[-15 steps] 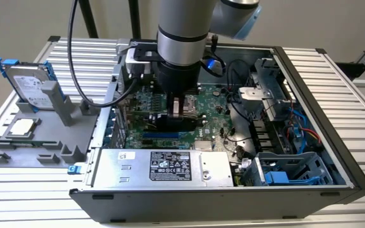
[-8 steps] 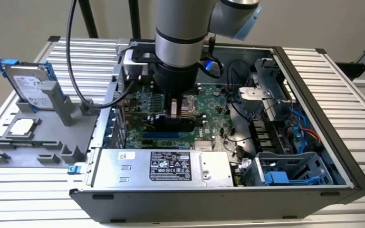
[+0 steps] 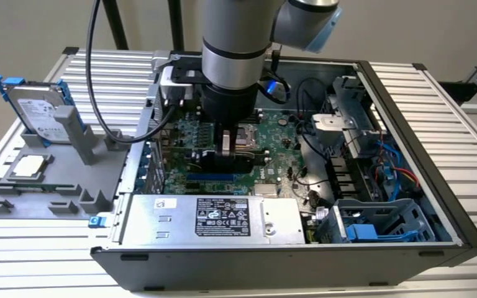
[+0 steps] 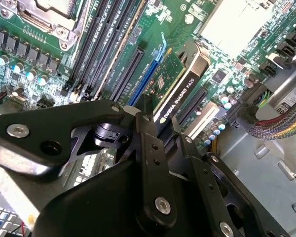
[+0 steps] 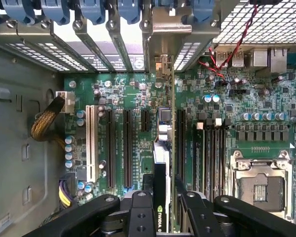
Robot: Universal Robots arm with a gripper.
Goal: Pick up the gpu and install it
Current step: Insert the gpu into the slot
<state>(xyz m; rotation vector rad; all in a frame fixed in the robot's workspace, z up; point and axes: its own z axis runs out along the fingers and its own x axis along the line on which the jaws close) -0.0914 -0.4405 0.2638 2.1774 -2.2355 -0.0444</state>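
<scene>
The gpu [image 4: 173, 85], a thin card with a green board and a black face, stands on edge between my gripper's [image 4: 155, 129] fingers. In the exterior view the gripper [image 3: 231, 152] is down inside the open computer case, and the gpu [image 3: 226, 164] shows as a dark slab just above the motherboard [image 3: 292, 139]. In the first wrist view the gpu [image 5: 162, 163] runs edge-on from the gripper [image 5: 161, 210] toward the rear bracket openings, in line with a long expansion slot. A blue slot [image 4: 142, 81] lies right beside the card. I cannot tell whether the card is seated.
A silver hard drive [image 3: 40, 113] in a blue frame stands on a grey fixture [image 3: 48, 180] at the exterior view's left. Inside the case lie the power supply [image 3: 213, 218], a drive cage [image 3: 379, 226], cables [image 3: 392, 167], the processor socket [image 5: 259, 187] and memory slots [image 5: 212, 148].
</scene>
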